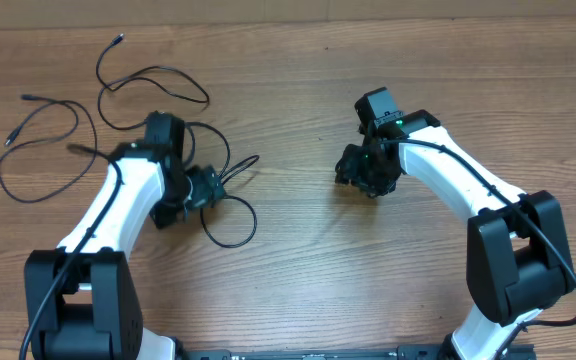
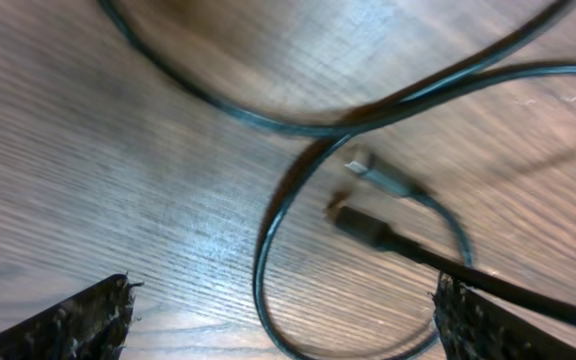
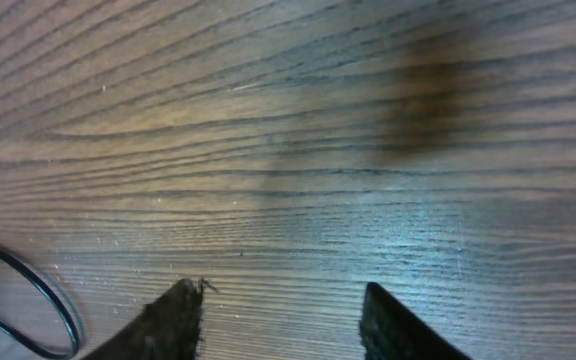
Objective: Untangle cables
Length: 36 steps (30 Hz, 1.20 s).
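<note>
— On the left gripper (image 2: 283, 325)?
— Stood wide apart, gripping nothing. Hung low over a loop of the cables (image 2: 258, 250), with a silver plug (image 2: 378, 176) and a black plug (image 2: 360, 224) just beside each other inside it.
— And the right gripper (image 3: 280, 315)?
— Parted too, empty, over bare table (image 1: 298, 300). Saw the cables strewn across the left half, reaching toward the far left corner.
</note>
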Each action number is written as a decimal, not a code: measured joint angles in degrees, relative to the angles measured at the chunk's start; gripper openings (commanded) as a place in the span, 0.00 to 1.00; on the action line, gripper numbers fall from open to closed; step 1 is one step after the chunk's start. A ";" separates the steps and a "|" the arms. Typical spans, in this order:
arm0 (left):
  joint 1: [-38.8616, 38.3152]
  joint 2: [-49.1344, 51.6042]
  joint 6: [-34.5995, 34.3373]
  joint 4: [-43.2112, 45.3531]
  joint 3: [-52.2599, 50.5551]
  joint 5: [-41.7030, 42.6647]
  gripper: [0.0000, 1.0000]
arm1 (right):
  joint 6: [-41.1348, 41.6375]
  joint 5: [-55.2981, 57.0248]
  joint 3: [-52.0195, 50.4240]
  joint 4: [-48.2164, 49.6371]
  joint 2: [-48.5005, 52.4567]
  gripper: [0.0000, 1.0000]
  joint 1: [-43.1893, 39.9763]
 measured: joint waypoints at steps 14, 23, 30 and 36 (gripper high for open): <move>-1.88 -0.02 35.58 5.73 6.25 -0.33 0.97 | 0.09 2.95 0.00 0.11 0.00 0.75 0.00; -3.06 -0.02 43.60 16.17 -2.99 1.18 1.00 | 0.09 3.63 0.00 0.22 0.00 0.79 0.00; -4.76 -0.02 54.07 23.23 -6.97 1.40 0.97 | 0.07 4.07 0.00 0.17 0.00 0.81 0.00; -4.76 0.00 57.07 27.63 -11.30 1.40 0.82 | 0.07 4.17 0.00 0.83 0.00 0.84 0.00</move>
